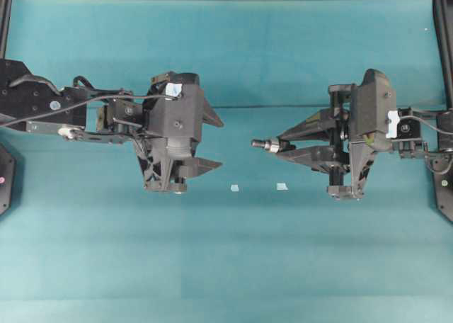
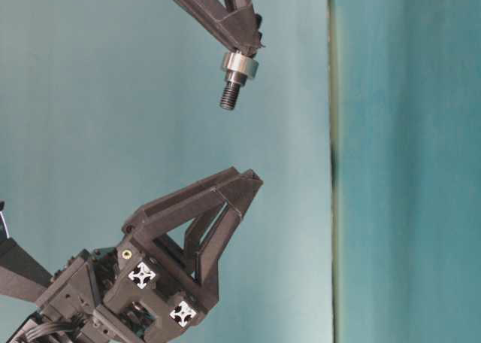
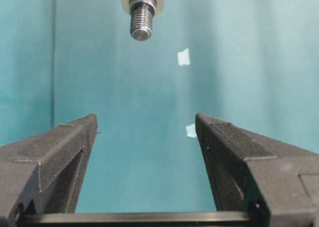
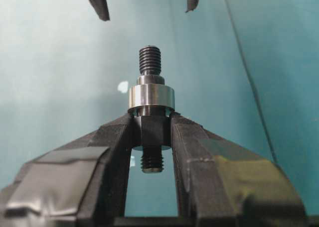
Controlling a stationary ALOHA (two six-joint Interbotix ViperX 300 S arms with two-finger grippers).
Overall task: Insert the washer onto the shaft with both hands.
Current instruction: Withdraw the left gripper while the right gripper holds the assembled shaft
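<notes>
Silvery washer [image 4: 151,98] seated on shaft [image 4: 150,62], right tool [image 4: 152,132] hiding the shaft's middle

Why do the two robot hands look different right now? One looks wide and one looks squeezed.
The left end effector has its fingers spread wide apart with nothing between them; the right end effector is shut on the shaft. The left one carries no part, while the right one holds the shaft with the washer already sitting on it. Both are black with triangular fingers, and they point toward each other above the teal table.

Lab bench: teal mat [image 1: 283,47], robot arms
</notes>
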